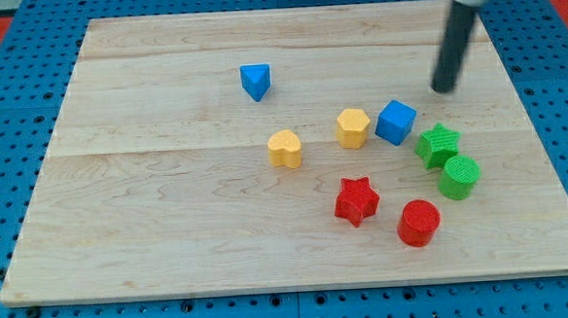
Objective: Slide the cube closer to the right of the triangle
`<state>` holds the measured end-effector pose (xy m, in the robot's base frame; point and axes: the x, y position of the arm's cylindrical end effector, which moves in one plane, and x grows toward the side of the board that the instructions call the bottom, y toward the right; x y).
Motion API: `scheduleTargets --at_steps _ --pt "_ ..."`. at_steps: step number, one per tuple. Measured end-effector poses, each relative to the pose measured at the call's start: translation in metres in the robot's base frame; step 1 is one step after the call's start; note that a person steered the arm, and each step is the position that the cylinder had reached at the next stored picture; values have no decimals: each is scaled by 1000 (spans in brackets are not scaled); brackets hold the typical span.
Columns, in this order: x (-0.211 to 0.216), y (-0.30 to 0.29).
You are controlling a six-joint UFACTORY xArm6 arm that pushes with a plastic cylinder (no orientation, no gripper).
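Blue cube [396,122] sits just right of the yellow hexagon [353,128]; my tip [443,89], a bare rod holding nothing, risks shoving both toward the blue triangle [256,82].

Six bystander blocks on the pale wooden board [171,233]

Below-left of my tip [443,88]: yellow hexagon block [353,128], yellow heart block [284,148], red star block [356,200]. Below: green star block [438,144], green cylinder [459,177], red cylinder [419,222].

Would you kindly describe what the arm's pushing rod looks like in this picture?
It is a straight, smooth, dark grey-black cylindrical rod ending in my tip. At the view's top it joins a wider black-and-white fitting, cut off by the frame. No cables or markings are visible.
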<state>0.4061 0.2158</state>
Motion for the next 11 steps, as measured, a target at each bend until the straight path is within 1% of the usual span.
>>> scheduleTargets --at_steps 1,2,3,4,5,6,7,8,9,10,11 --pt "37 -38" --pt "24 -99" --pt "-9 -158" --pt "-33 -212" --pt "-39 -144" --pt "-31 -87" --pt "-56 -52" --pt "-89 -62" --pt "-62 -146" --pt "-46 -149" --pt "-7 -81"
